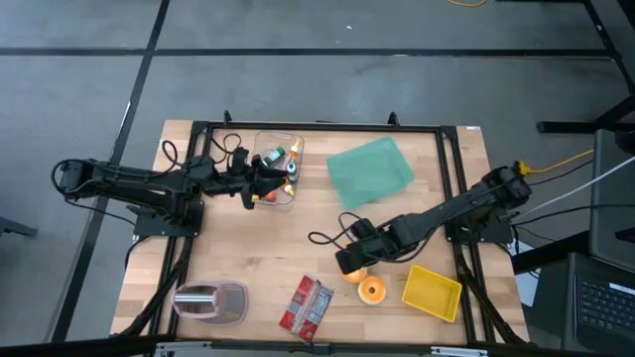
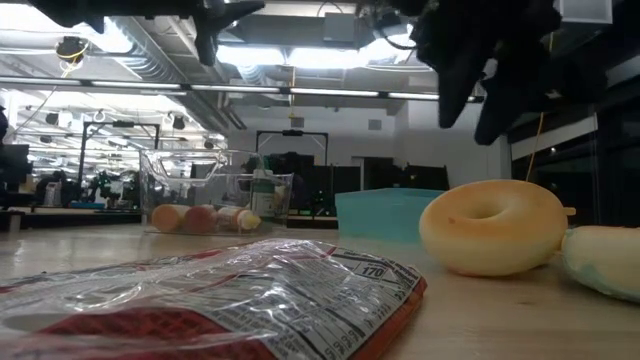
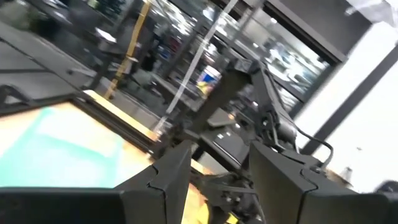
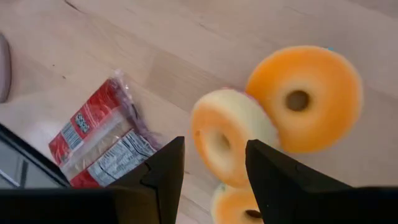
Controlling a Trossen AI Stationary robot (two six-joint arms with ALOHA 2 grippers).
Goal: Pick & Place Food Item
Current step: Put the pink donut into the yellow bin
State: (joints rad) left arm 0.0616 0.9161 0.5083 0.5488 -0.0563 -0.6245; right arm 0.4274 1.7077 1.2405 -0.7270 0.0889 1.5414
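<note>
The right gripper (image 1: 349, 264) hangs with its dark fingers (image 4: 163, 168) parted and holding nothing, just above a pale ring doughnut (image 4: 227, 138) that touches a smooth orange doughnut (image 1: 372, 290) near the wooden table's (image 1: 248, 248) front edge. A crinkly red snack packet (image 1: 306, 305) and a yellow tray (image 1: 433, 292) flank them closely; bare wood lies behind. The left gripper (image 1: 260, 184), fingers apart and empty, sits over the clear bin (image 1: 279, 159), beside the teal lid (image 1: 369, 171).

Two ring-shaped donuts on bare wood: orange donut (image 4: 306, 98) lying flat, just beyond the right gripper (image 4: 214, 163); pale yellow donut (image 4: 229, 138) tilted against it, directly under the parted fingers, untouched. A third partly hidden below.
</note>
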